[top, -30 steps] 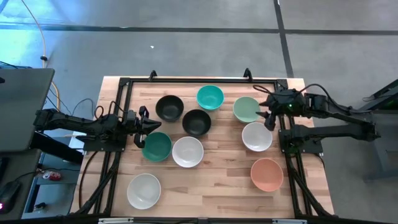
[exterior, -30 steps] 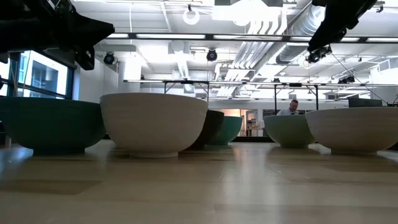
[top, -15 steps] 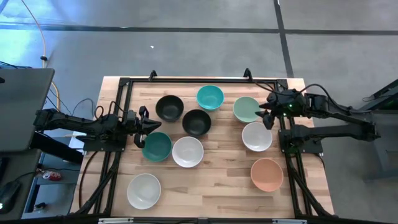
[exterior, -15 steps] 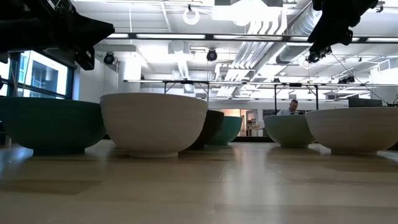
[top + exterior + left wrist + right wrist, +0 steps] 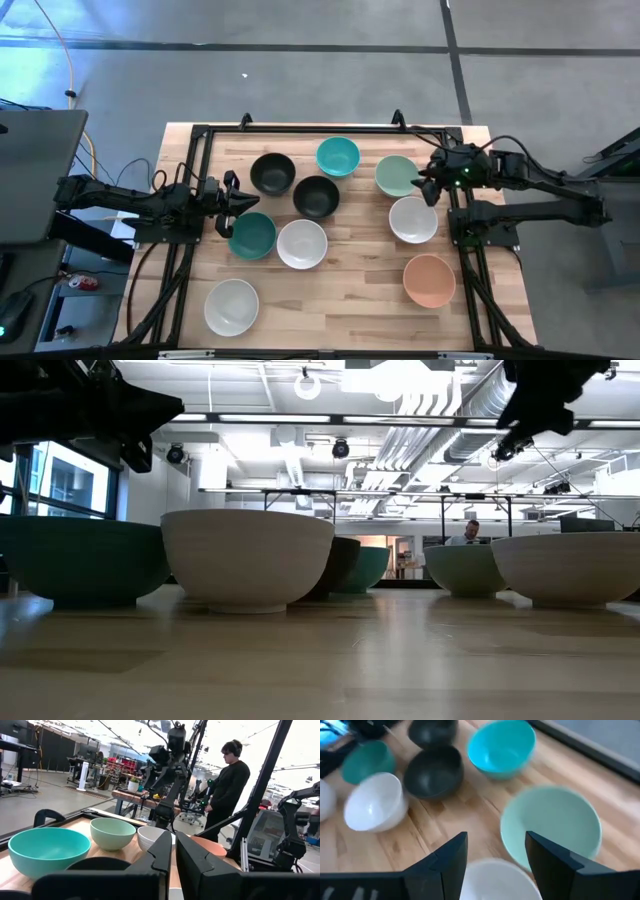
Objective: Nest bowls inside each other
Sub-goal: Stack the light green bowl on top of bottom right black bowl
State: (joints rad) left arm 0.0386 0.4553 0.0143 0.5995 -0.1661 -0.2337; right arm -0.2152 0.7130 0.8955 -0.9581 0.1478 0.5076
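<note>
Nine bowls sit upright on their bases on the wooden table: black (image 5: pixel 272 173), black (image 5: pixel 316 197), teal (image 5: pixel 338 157), mint (image 5: pixel 397 176), white (image 5: pixel 413 220), salmon (image 5: pixel 429 280), dark green (image 5: pixel 251 236), white (image 5: pixel 302 244) and white (image 5: pixel 231 306). None is inside another. My right gripper (image 5: pixel 427 186) hovers open above the gap between the mint bowl (image 5: pixel 550 827) and the white bowl (image 5: pixel 495 880). My left gripper (image 5: pixel 238 205) hangs shut by the dark green bowl's far-left rim; its fingers (image 5: pixel 174 840) point across the table.
A black frame (image 5: pixel 300 128) edges the table's far side and both arm bases. The right arm (image 5: pixel 170 770) shows across the table from the left wrist, and a person (image 5: pixel 230 785) stands in the room beyond. A laptop (image 5: pixel 35 170) sits off the table's left.
My right gripper has turned and dipped a little, almost in place beside the mint bowl, staying open and above the bowls. The bowls and my left arm have kept still.
</note>
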